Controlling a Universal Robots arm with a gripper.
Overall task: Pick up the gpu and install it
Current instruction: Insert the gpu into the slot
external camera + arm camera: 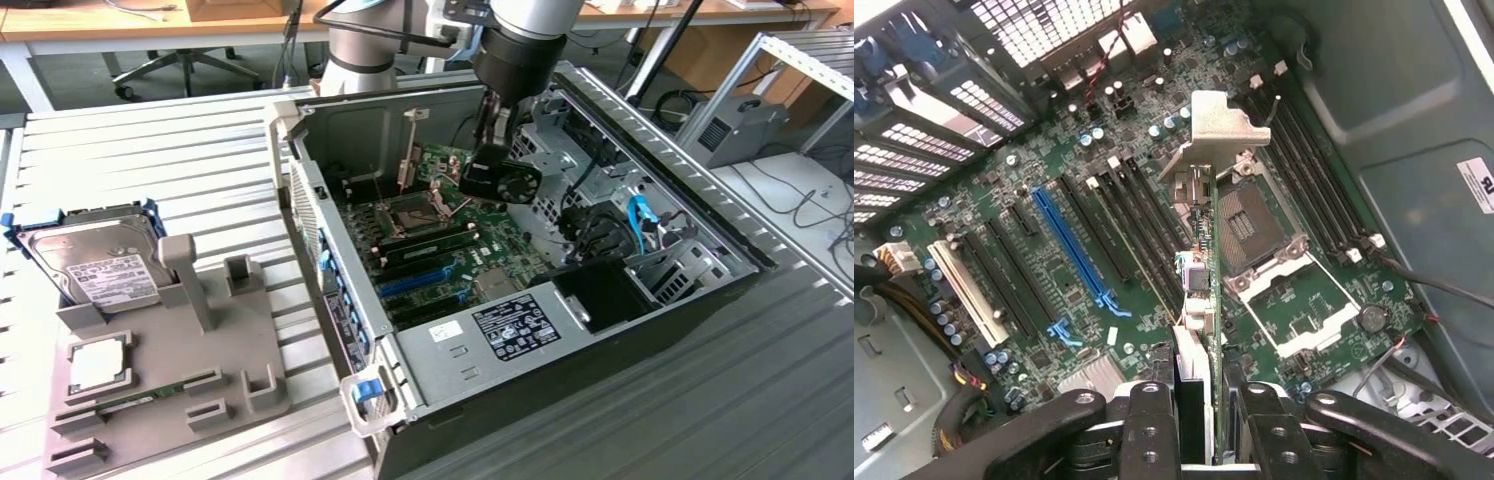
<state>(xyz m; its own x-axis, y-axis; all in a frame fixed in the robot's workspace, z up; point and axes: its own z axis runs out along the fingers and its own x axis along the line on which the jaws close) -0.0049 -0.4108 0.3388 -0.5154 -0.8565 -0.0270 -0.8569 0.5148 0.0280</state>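
**Item:** gpu [1201, 250]. It is a thin green circuit board, seen edge-on, and the jaws are clamping its two flat faces.

**Fittings:** a bent silver metal bracket [1216, 125] is capping the far end.

**Location:** the gpu is hanging over the motherboard [1054, 230], beside the square processor socket [1244, 215]. This is inside the open computer case [641, 380], upper centre of the exterior view.

**Handling (judged):** light, stiff and fragile. It is best held by the bare board faces, clear of components and contacts.

**Nearby:** a hard drive [100, 265] is sitting in a grey moulded holder [200, 350] on the slatted table [147, 140], at the exterior view's left.

gpu [511, 183] in hand [489, 150], over motherboard [501, 245], open case [320, 210]
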